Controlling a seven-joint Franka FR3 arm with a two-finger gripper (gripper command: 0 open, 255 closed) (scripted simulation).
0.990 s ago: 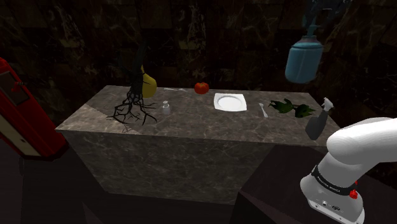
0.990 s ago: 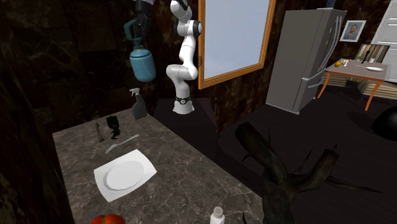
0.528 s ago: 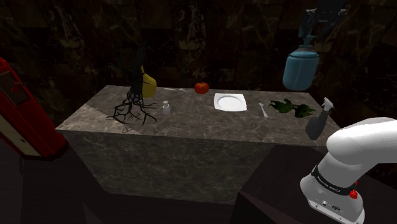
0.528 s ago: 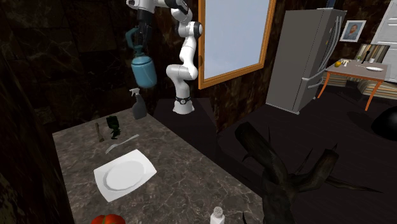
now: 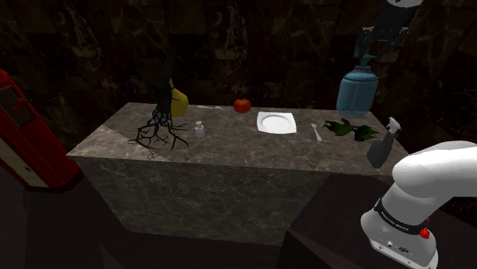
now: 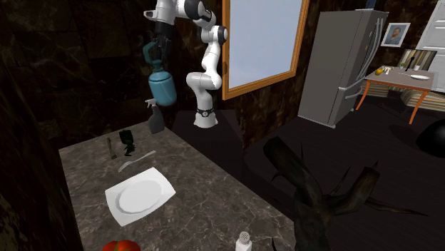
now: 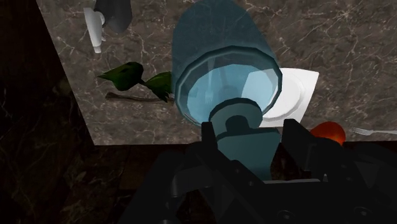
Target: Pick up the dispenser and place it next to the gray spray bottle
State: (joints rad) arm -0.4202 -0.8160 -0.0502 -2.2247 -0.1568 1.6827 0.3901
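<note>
Blue and round-bodied, the dispenser [image 5: 356,90] hangs in the air, well above the surface [image 5: 229,157]. My fingers [image 7: 304,145] are clamped on its narrow pump neck, one on each side. Its long axis goes straight down from my fingers, with the bottom toward the stone top. The gray spray bottle [image 5: 380,145] stands upright near the edge of the surface that is closest to my stand. From the wrist view, the spray bottle [image 7: 111,13] lies beyond the green leaves [image 7: 137,77], but the leaves are off to the back, not between it and the point under my load. The light is dim, so I think, but am not sure, that the dispenser is not over the leaves. I judge the next move must carry it sideways toward the spray bottle, then lower it upright just beside.
</note>
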